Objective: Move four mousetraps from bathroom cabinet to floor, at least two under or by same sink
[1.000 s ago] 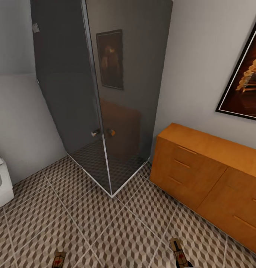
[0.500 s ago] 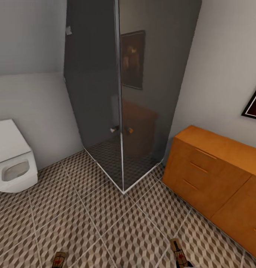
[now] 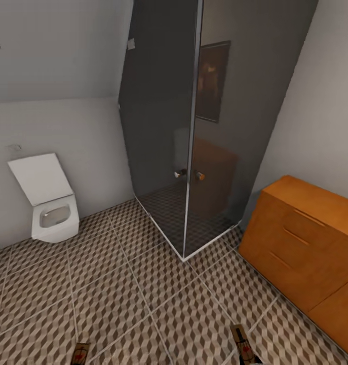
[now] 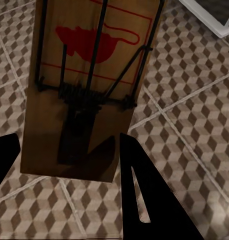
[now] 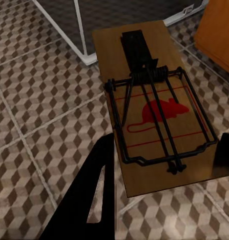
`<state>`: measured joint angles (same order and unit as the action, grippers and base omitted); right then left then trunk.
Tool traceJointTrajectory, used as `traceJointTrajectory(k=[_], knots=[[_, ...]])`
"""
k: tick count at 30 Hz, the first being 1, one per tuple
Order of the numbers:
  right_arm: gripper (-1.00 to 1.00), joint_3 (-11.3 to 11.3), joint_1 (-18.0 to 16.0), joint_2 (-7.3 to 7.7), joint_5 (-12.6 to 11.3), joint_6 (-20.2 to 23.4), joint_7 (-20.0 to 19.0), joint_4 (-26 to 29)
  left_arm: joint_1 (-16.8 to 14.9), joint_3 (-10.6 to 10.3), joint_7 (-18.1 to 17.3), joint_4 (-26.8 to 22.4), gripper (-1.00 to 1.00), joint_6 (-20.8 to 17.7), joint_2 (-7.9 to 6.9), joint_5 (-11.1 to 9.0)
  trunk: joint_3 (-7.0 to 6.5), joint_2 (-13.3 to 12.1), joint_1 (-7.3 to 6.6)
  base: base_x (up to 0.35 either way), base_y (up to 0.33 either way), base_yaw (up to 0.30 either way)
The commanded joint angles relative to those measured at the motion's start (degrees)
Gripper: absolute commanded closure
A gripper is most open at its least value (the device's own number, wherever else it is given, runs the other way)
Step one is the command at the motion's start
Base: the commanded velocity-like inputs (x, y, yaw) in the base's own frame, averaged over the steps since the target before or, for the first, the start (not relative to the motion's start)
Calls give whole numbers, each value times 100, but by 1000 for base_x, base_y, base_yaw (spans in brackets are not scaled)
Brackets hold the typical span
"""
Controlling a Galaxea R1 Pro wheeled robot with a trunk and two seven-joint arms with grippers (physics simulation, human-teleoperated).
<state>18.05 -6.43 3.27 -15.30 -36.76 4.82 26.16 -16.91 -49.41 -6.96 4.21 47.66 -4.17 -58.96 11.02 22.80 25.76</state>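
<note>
Each gripper carries one mousetrap above the cube-patterned bathroom floor (image 3: 118, 294). My left gripper (image 4: 69, 165) is shut on the near end of a tan mousetrap (image 4: 89, 85) with a red mouse mark, which pokes up at the head view's lower edge (image 3: 81, 353). My right gripper (image 5: 162, 170) is shut on a second mousetrap (image 5: 154, 110), seen in the head view at the lower right (image 3: 242, 344). The orange-brown cabinet (image 3: 305, 238) stands against the right wall with its visible drawers closed.
A dark glass shower cubicle (image 3: 194, 142) fills the corner straight ahead, its metal-edged corner (image 3: 184, 256) jutting onto the floor. A white toilet (image 3: 49, 205) with its lid up hangs on the left wall. Bare tiles lie between toilet, shower and cabinet.
The camera has swung left: the shower and cabinet have slid right in the picture, and the toilet has come fully into view. Both held mousetraps keep their places at the lower edge.
</note>
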Motion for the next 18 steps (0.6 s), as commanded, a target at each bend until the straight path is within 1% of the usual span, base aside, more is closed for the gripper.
traceJointTrajectory(k=[1,18], knots=[[100,49,-4,7,-34,-16,45,4,-9,-24,-60,19,100,15,4,-63,11,12,2,-70,0,289],[100,49,-7,7,-31,-16,45,4,-8,-24,-60,19,100,15,9,-63,11,12,2,-9,0,289]])
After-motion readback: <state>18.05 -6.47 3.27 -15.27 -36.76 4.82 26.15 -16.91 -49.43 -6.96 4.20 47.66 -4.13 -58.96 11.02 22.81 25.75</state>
